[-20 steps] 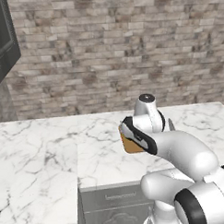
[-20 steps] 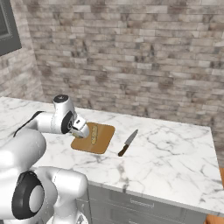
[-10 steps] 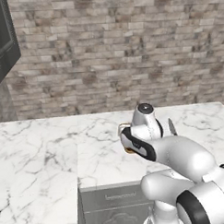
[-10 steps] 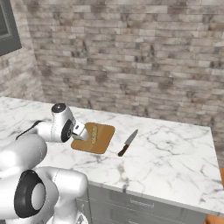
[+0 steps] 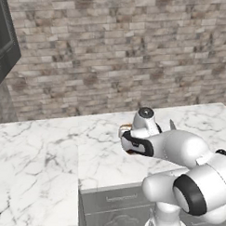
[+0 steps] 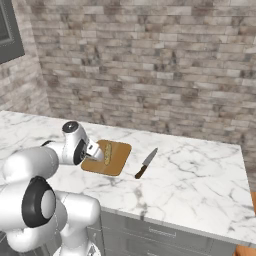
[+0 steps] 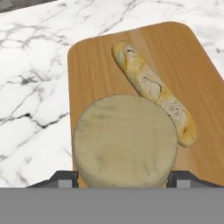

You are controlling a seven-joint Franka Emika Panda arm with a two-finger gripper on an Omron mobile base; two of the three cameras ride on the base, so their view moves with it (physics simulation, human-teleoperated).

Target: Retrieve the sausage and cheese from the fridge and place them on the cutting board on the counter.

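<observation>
My gripper [image 7: 122,177] is shut on the cheese [image 7: 124,140], a round pale tan chunk that hides much of what lies below it. It hangs just above the near left part of the orange-brown cutting board [image 7: 96,65] on the white marble counter [image 7: 35,70]. The long pale yellow, brown-flecked sausage lies slantwise on the board, beside the cheese. From the right base the gripper [image 6: 95,151] is at the board's [image 6: 117,157] left end. From the left base my arm hides most of the board [image 5: 126,128].
A knife [image 6: 146,163] with a dark handle lies on the counter just right of the board. A brick wall [image 6: 150,65] backs the counter. A dark cabinet [image 5: 1,40] hangs at the upper left. Grey drawer fronts [image 5: 119,203] sit below the counter's front edge.
The hand has sunk a little toward the board's near left end, still holding the cheese. Board, sausage and knife have not moved.
</observation>
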